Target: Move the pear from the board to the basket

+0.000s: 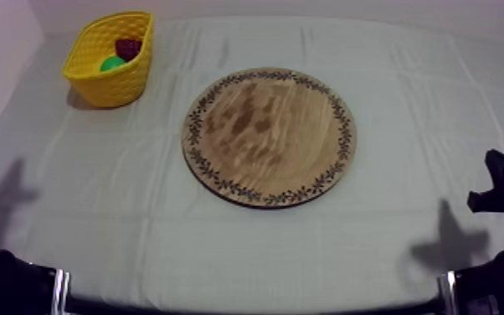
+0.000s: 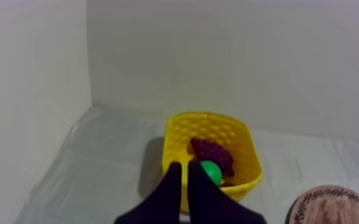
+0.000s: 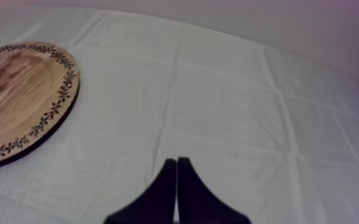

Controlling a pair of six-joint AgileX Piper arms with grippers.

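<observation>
Spreading under everything, the table (image 1: 96,218) wears its creased grey-white cloth. At its middle lies the round wooden board (image 1: 269,136), its patterned rim unbroken and its face bare. The yellow basket (image 1: 96,84) stands upright at the far left corner, well apart from the board. Inside it lies a dark red bunch of grapes (image 1: 127,48), and the green pear (image 1: 111,63) rests just beside the grapes, against the wall of the basket that faces my left arm.

My left end effector (image 2: 185,167) hangs in front of the basket, above the cloth, pointing at the pear; its two black fingers lie together in a narrow wedge with nothing between them. My right end effector (image 3: 176,161) is likewise closed to a wedge and holds nothing; it sits over bare cloth beside the board, at the side away from the basket.
</observation>
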